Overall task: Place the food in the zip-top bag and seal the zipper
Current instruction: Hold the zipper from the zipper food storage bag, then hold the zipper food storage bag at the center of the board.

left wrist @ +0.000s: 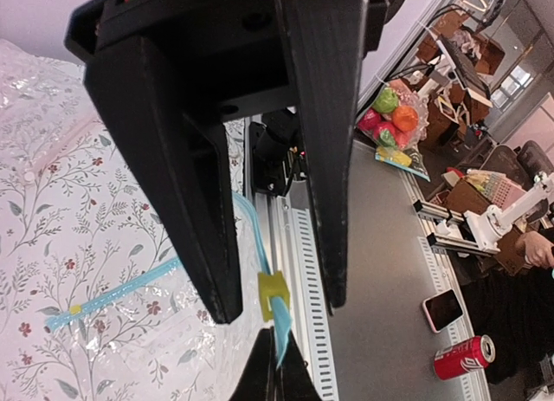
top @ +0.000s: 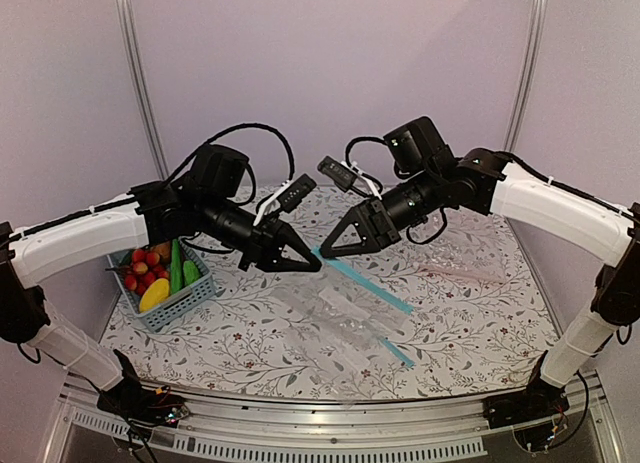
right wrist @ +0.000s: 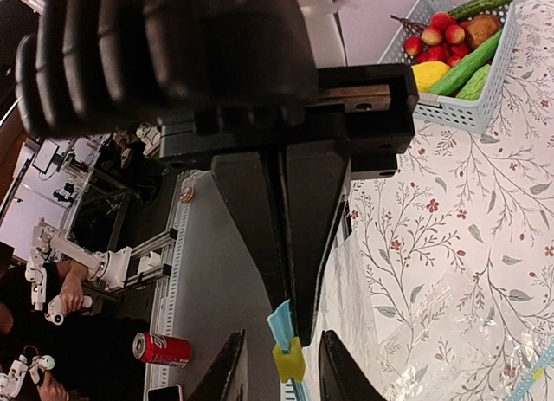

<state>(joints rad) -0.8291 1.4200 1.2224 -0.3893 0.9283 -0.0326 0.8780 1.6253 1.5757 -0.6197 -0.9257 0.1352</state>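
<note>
Above the middle of the table (top: 480,323), the two arms meet tip to tip over the zipper (top: 365,283) of a clear bag. I take it to be the task's zip-top bag (top: 345,308) — its blue strip is held up off the cloth while the clear body sags down onto it.

The left pincer has its jaws together on the free end of the strip, seemingly to anchor it. The right pincer faces it with jaws apart, one on each side of the yellow slider (left wrist: 273,295) and not visibly touching it. That placing would suit running the slider along the strip to open the mouth.

The bag looks to hold nothing. The food sits well apart in the basket (top: 180,305) at the left edge. There the yellow piece (top: 153,295) and the light-green piece (right wrist: 479,83) lie among red berries (top: 140,268) and long green vegetables.

A second blue-strip bag (top: 400,353) lies flat nearer the arms' bases, and a pink-strip bag (top: 455,273) lies to the right — both look unfilled.
</note>
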